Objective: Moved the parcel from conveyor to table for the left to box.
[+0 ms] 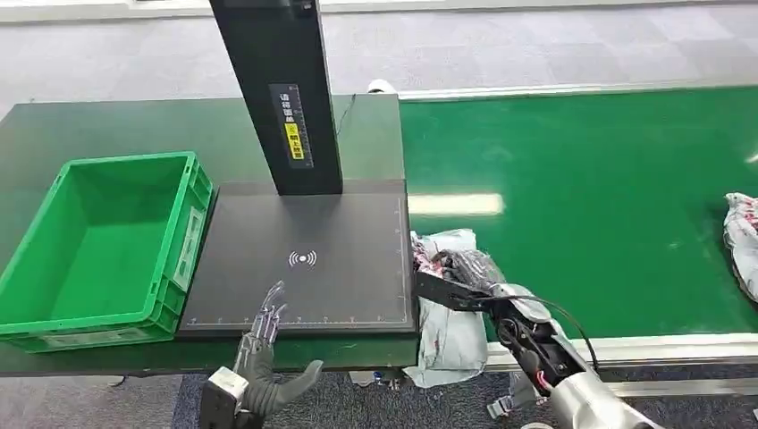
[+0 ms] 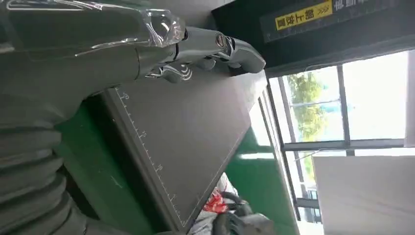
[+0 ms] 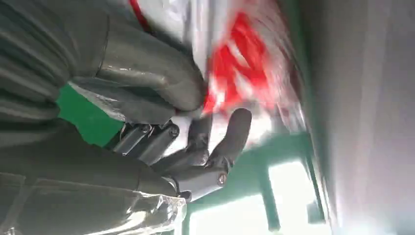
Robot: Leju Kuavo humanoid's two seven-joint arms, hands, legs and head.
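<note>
The parcel (image 1: pixel 447 332), a grey-white plastic bag with red print, lies at the near edge of the green conveyor (image 1: pixel 581 197), right beside the black scale pad (image 1: pixel 313 232), and sags over the edge. My right hand (image 1: pixel 467 279) grips its upper part. In the right wrist view the thumb and fingers (image 3: pixel 230 137) press into the blurred parcel (image 3: pixel 240 73). My left hand (image 1: pixel 264 332) hovers over the pad's front edge with its fingers stretched out and apart, holding nothing. The left wrist view shows that hand (image 2: pixel 195 44) above the pad (image 2: pixel 186 137), and a bit of the parcel (image 2: pixel 213 203).
An empty green crate (image 1: pixel 98 241) stands on the dark table left of the pad. A black post (image 1: pixel 282 89) rises from the pad's back edge. A second bagged parcel (image 1: pixel 742 239) lies on the conveyor at the far right.
</note>
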